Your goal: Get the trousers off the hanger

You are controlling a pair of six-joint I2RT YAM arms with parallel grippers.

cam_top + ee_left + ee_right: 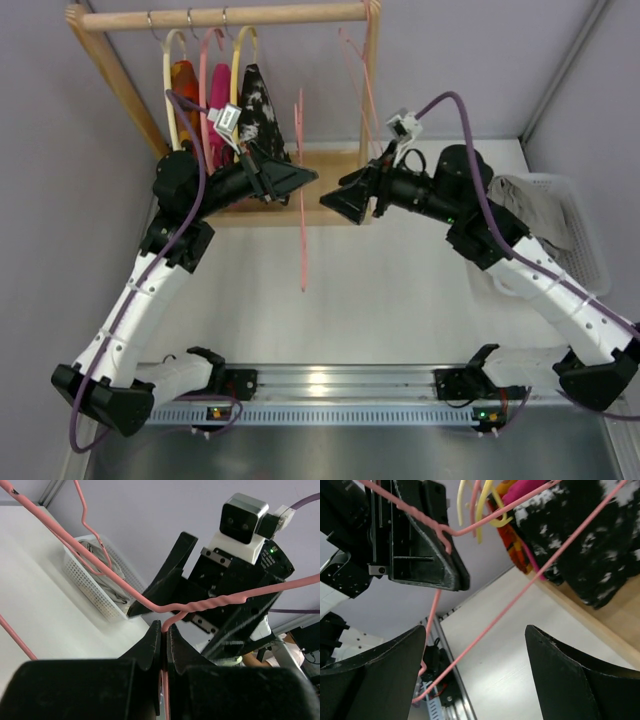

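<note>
The thin pink hanger (301, 200) hangs bare over the table, with no cloth on it. My left gripper (165, 630) is shut on its neck just below the twisted wire (215, 601). My right gripper (475, 627) stands open just right of the hanger, its fingers (395, 655) wide apart. The hanger's wire (485, 630) crosses the view beyond the fingers without touching them. A greyish cloth (535, 205) lies in the white basket (588, 250) at the right. I cannot tell whether it is the trousers.
A wooden rack (220, 17) at the back holds cream and pink hangers with orange, magenta and black-and-white garments (258, 110). Another thin pink hanger (352, 70) hangs by the rack's right post. Walls close in on both sides.
</note>
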